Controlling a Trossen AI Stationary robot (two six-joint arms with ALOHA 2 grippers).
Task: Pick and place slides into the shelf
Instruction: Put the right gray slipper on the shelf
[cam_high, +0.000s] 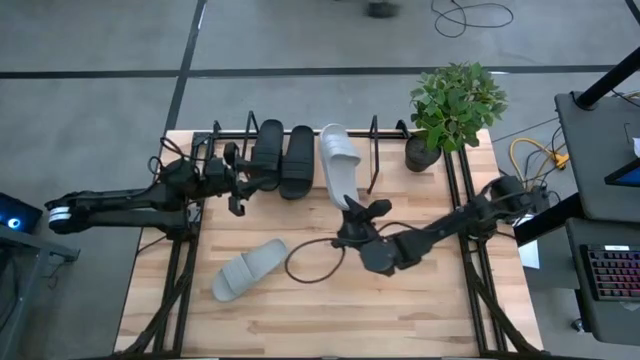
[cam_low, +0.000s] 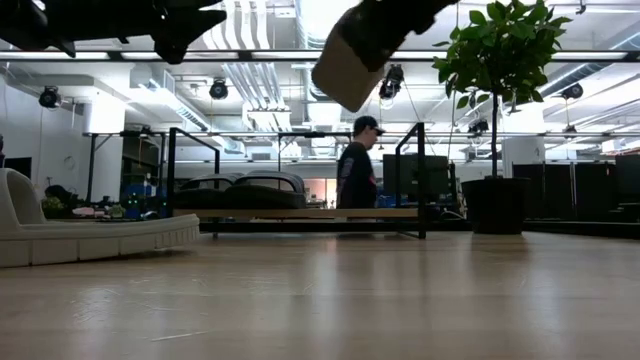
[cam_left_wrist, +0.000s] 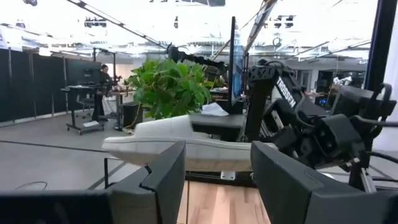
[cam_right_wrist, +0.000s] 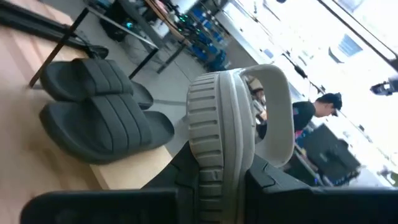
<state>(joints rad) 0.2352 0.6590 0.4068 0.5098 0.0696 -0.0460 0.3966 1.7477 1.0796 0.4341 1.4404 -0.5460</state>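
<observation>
The right gripper (cam_high: 352, 207) is clenched on one end of a light grey slide (cam_high: 338, 163), holding it clear of the table (cam_high: 420, 300). In the high view the slide's long axis runs from the gripper away toward the far edge of the table, its free end reaching over the shelf (cam_high: 372, 150) just beside the two dark slides (cam_high: 281, 158). In the low view it hangs high, tilted, its pale end face turned downward (cam_low: 350, 60). The right wrist view shows the ribbed sole edge (cam_right_wrist: 214, 124) pinched between the dark fingers (cam_right_wrist: 273, 186), the wide strap arching off to one side.

The two dark slides lie side by side on the shelf's light wooden board, touching each other, long axes running front to back — parallel to the held slide. Their wide straps are ribbed (cam_right_wrist: 102, 112), the rubber matt dark grey.

The second light grey slide (cam_high: 248, 268) lies flat on the table near the left front, well apart from the shelf, its long axis slanted diagonally; a black cable loop (cam_high: 312, 262) hangs from the right arm's wrist above the table.

The left gripper (cam_high: 238, 192) hovers near the shelf's left end, beside the dark slides, its fingers (cam_left_wrist: 155, 180) parted and grasping nothing.

A potted plant (cam_high: 455, 105) stands at the far right corner of the table. In the low view a person (cam_low: 357, 165) stands in the room behind the shelf.
</observation>
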